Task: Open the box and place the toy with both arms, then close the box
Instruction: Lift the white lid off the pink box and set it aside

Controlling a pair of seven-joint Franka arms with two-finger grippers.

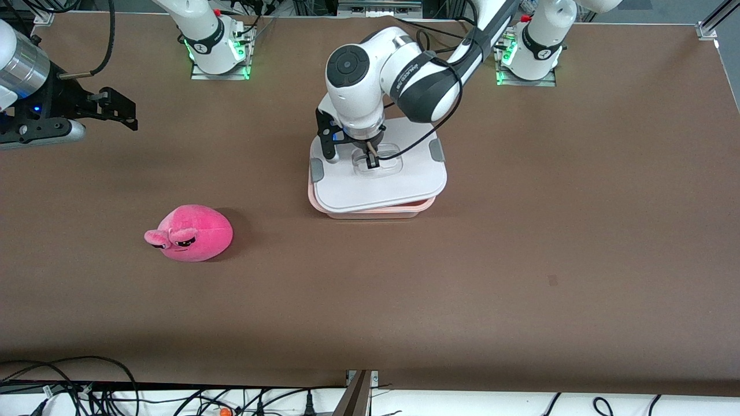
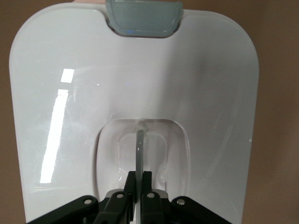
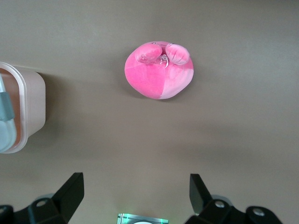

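The pale-pink box (image 1: pixel 370 210) stands mid-table, and its white lid (image 1: pixel 404 179) lies askew over it, so the pink rim shows along the edge nearer the camera. My left gripper (image 1: pixel 372 160) is shut on the lid's clear centre handle (image 1: pixel 378 164). The left wrist view shows the fingers (image 2: pixel 131 182) of my left gripper (image 2: pixel 139 179) pinching the handle's thin blade (image 2: pixel 139 142) on the lid (image 2: pixel 196 84). The pink toy (image 1: pixel 191 233) lies on the table toward the right arm's end, nearer the camera than the box. My right gripper (image 1: pixel 124 112) is open and empty in the air; its wrist view (image 3: pixel 135 191) shows the toy (image 3: pixel 159 70) and a box corner (image 3: pixel 30 105).
The brown table (image 1: pixel 520 260) carries only the box and the toy. A grey clip (image 2: pixel 143 18) sits on the lid's edge. The arm bases (image 1: pixel 217 52) stand along the table's edge farthest from the camera. Cables (image 1: pixel 87 387) lie past the table's near edge.
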